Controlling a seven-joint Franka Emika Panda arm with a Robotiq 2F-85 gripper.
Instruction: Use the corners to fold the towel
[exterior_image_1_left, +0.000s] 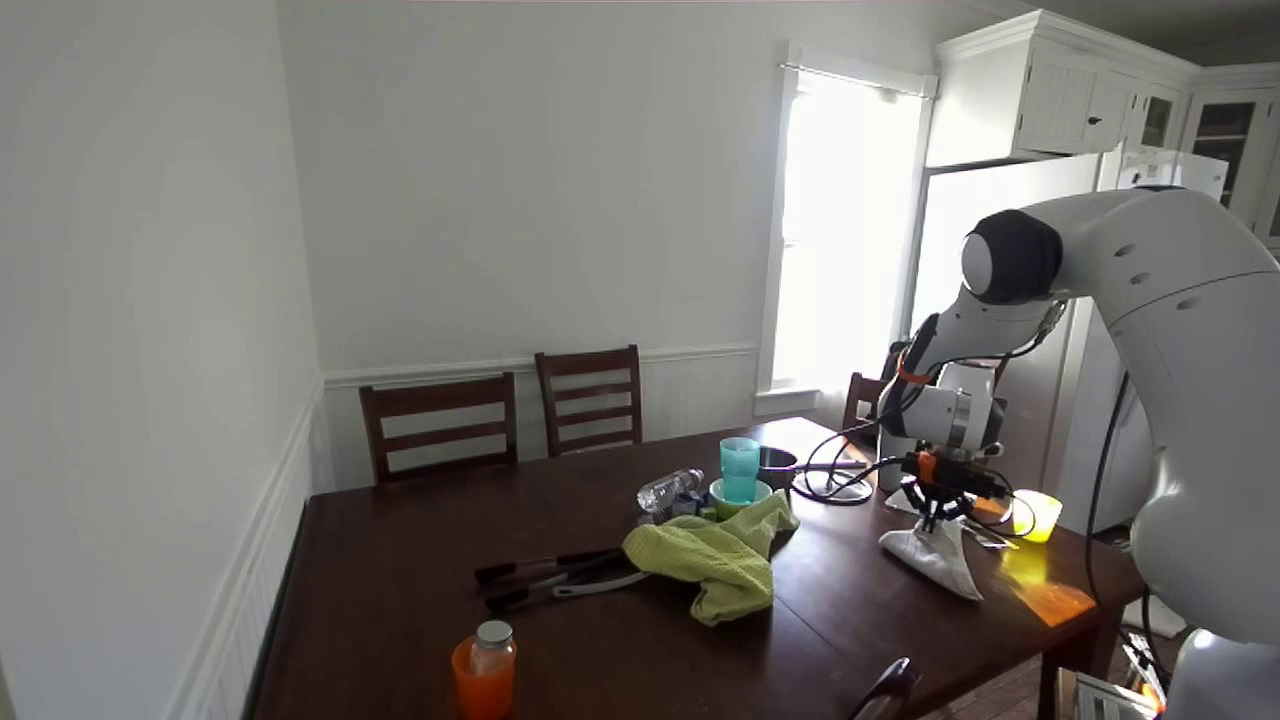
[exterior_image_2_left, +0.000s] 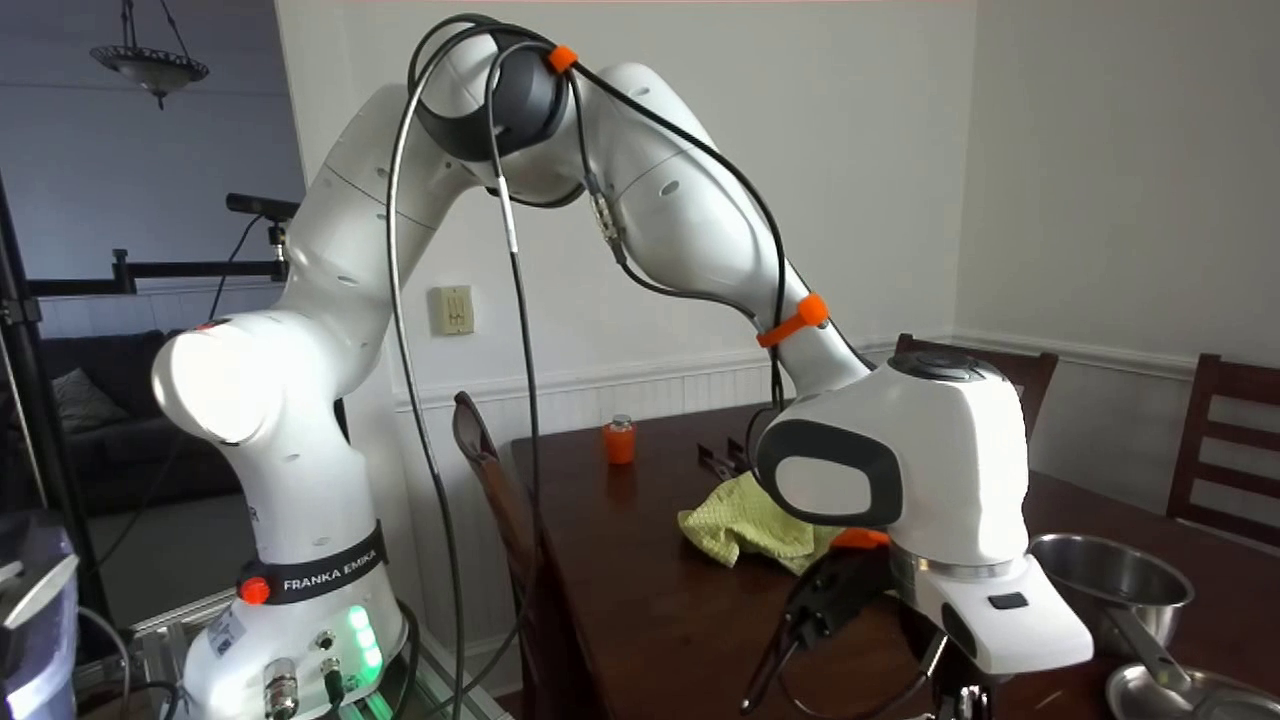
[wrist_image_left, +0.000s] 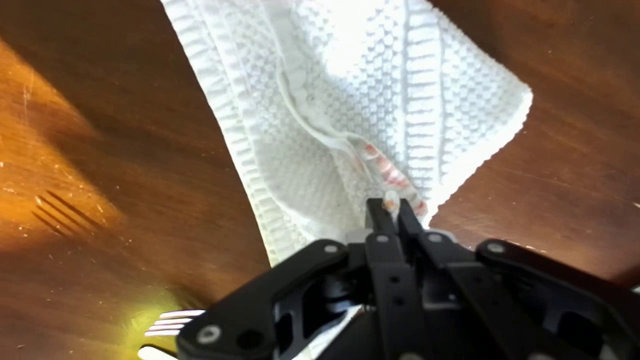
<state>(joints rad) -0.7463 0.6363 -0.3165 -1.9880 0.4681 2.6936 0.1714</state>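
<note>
A white textured towel (exterior_image_1_left: 935, 560) lies on the dark wooden table near its right side, with a fold drawn up into a peak. In the wrist view the towel (wrist_image_left: 310, 165) shows a raised ridge with a red-marked strip leading to the fingers, and one free corner flat on the table at right. My gripper (exterior_image_1_left: 930, 525) points down over the towel. In the wrist view the gripper's fingertips (wrist_image_left: 393, 207) are closed on a pinched piece of the towel. The towel is not seen in the exterior view where the arm covers that part of the table.
A yellow-green cloth (exterior_image_1_left: 710, 570) lies over black-handled utensils (exterior_image_1_left: 545, 570). Beside it stand a teal cup (exterior_image_1_left: 740, 465) in a bowl and a plastic bottle (exterior_image_1_left: 668, 490). A yellow cup (exterior_image_1_left: 1037, 515) and a fork (wrist_image_left: 172, 320) lie close to the gripper. A metal pot (exterior_image_2_left: 1110, 585) stands nearby.
</note>
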